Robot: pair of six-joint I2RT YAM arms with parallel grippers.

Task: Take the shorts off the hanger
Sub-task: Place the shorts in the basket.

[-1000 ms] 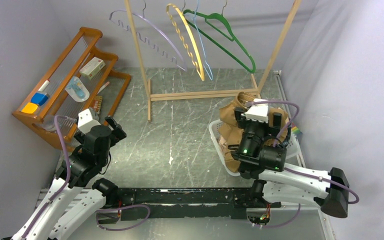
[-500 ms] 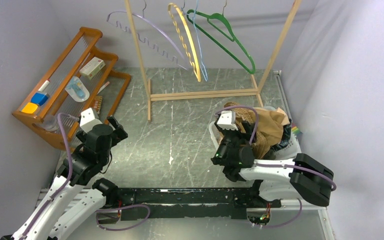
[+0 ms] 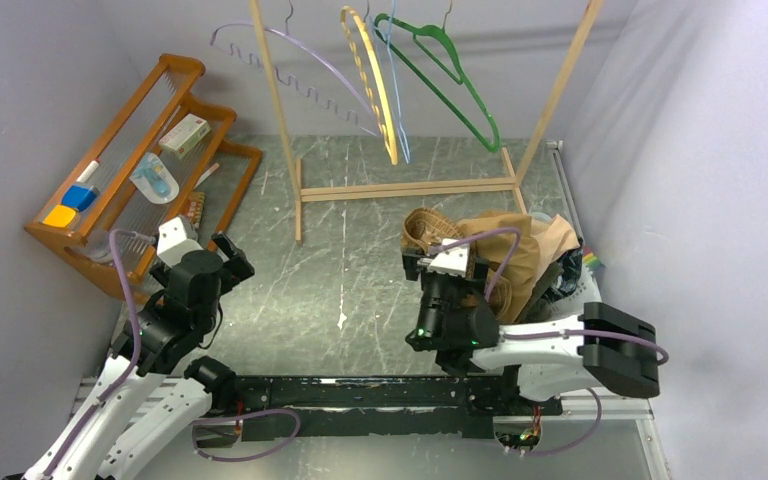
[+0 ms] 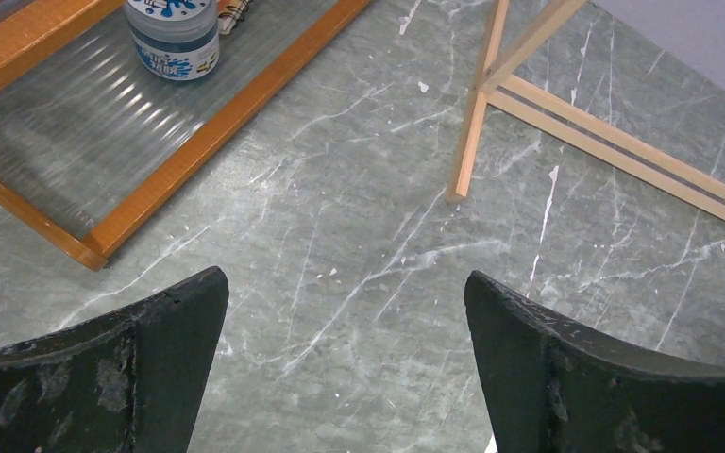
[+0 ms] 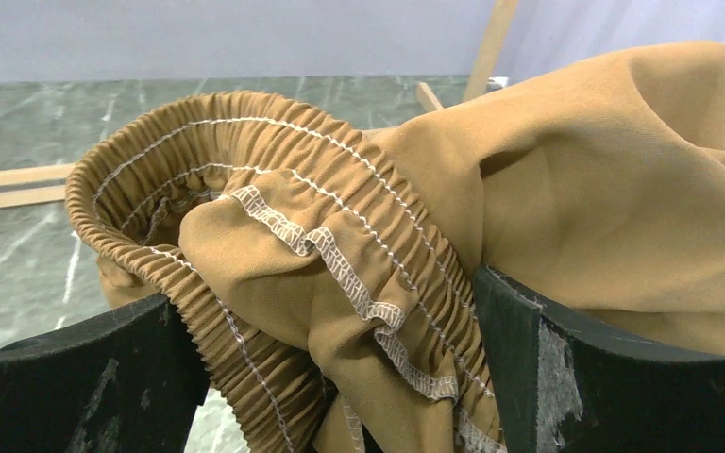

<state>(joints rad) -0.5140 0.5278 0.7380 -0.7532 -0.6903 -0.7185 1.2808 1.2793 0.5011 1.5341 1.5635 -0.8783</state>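
While your left gripper [image 4: 345,278] hangs agape over the table [image 4: 359,189] well away, your right gripper [image 5: 326,293] stands with jaws apart astride the tan-brown shorts [image 5: 576,170], heaped at the table's right, their waistband [image 5: 274,142] lying crosswise between its fingers.

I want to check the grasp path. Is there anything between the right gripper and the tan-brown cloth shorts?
Nothing visible stands between them. The elastic waistband of the tan-brown cloth shorts lies directly between the spread fingers of the right gripper, with no other object in the gap.
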